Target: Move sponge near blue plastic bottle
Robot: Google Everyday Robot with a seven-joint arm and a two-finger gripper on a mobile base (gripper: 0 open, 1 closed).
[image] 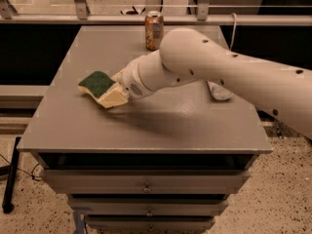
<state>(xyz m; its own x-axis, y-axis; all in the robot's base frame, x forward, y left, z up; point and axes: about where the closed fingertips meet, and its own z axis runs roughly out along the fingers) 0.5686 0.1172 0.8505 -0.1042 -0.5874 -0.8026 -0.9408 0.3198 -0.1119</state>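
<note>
The sponge (97, 83), dark green on top with pale yellow foam below, is at the left middle of the grey table (146, 130). My gripper (117, 90) is at the sponge's right end and shut on it, with the sponge tilted at the table surface. The white arm reaches in from the right and the sponge hides the gripper's fingers. The blue plastic bottle (219, 91) lies on the right side of the table. Only its whitish end shows from under the arm, well to the right of the sponge.
A brown drink can (154, 29) stands at the table's back middle. The table has drawers (146, 184) below its front edge. A metal rail (146, 18) and dark gaps run behind and beside the table.
</note>
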